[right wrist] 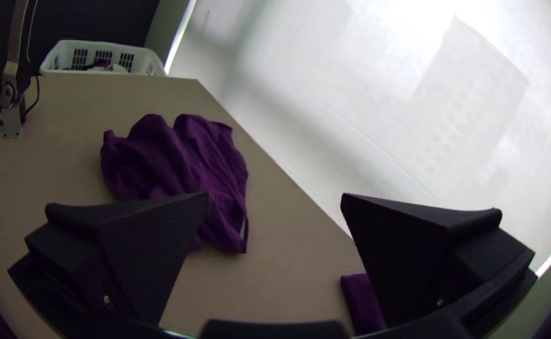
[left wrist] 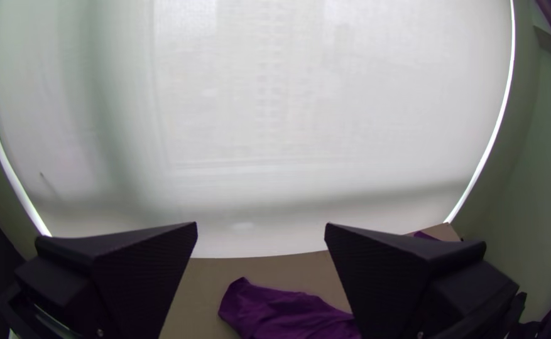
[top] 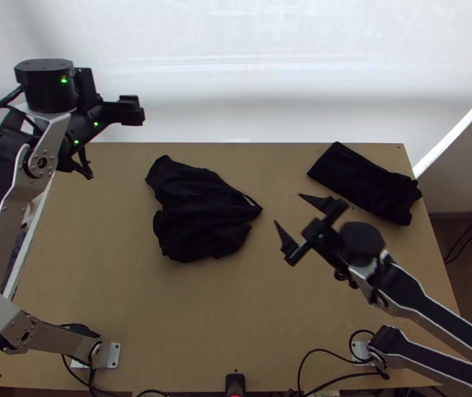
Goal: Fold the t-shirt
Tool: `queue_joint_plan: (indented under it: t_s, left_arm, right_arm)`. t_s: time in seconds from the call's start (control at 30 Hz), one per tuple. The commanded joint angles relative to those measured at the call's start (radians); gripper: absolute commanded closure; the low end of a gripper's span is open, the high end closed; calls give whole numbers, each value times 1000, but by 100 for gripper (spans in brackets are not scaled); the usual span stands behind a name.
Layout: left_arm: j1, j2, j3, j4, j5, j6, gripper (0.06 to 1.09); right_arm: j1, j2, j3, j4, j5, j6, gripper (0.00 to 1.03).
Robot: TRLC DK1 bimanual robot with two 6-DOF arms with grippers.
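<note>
A black t-shirt (top: pixel 199 208) lies bunched and rumpled left of the table's middle; in the right wrist view the shirt (right wrist: pixel 181 163) looks purple. My right gripper (top: pixel 288 210) is open over the table, to the right of the shirt, with nothing between its fingers; in its wrist view the right gripper (right wrist: pixel 275 198) stands wide. At the far left, my left gripper (top: pixel 140 112) is held up beyond the shirt, near the table's back left corner. In its own wrist view the left gripper (left wrist: pixel 261 226) is open and empty, with the shirt (left wrist: pixel 288 311) below.
A second dark cloth (top: pixel 365 184), folded into a long bundle, lies at the back right of the table (top: pixel 249 317). A white basket (right wrist: pixel 152 61) with things in it stands beyond the left edge. Cables (top: pixel 328 354) run along the near edge.
</note>
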Motion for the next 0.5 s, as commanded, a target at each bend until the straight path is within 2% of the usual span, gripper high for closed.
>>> queue_joint_plan:
  t_s: [0.0, 0.2, 0.47]
  left_arm:
    - [46, -44, -37, -2, 27, 21, 10]
    - [105, -81, -70, -2, 31, 35, 10]
    - [195, -126, -110, -1, 82, 47, 10]
  right_arm:
    - [37, 124, 97, -16, -8, -10, 3]
    - [52, 333, 249, -33, -71, 52, 3]
    - [30, 572, 426, -90, -146, 122, 5]
